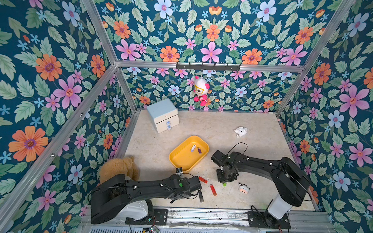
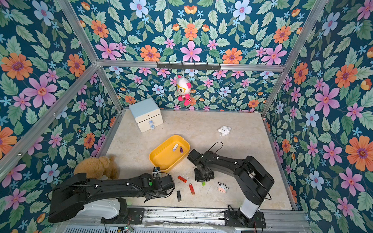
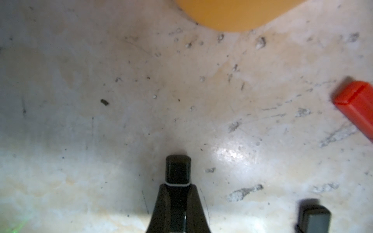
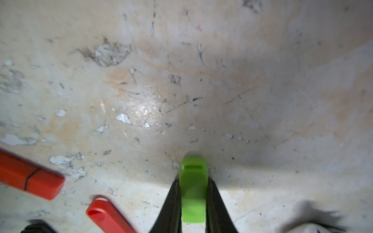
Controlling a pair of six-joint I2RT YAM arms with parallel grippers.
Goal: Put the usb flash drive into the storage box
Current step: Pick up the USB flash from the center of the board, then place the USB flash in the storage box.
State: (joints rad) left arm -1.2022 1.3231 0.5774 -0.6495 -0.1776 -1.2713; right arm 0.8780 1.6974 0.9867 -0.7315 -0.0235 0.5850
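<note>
My left gripper (image 3: 178, 188) is shut on a black usb flash drive (image 3: 178, 169) with a thin white ring, low over the table a short way in front of the storage box (image 3: 232, 14). In both top views this gripper is hidden under its wrist (image 1: 187, 183). My right gripper (image 4: 193, 182) is shut on a green flash drive (image 4: 193, 201), which peeks out below its wrist (image 1: 224, 184). The yellow storage box (image 1: 180, 158) (image 2: 161, 157) holds a white-and-purple drive (image 1: 193, 147) and a purple drive (image 1: 199, 150).
Two red drives (image 1: 202, 180) (image 1: 213, 189) and a black drive (image 1: 201, 196) lie between the arms. A cow toy (image 1: 244, 188) sits by the right arm, a brown teddy (image 1: 119, 167) by the left. A blue-topped cabinet (image 1: 163, 114) and a white plush (image 1: 241, 131) stand farther back.
</note>
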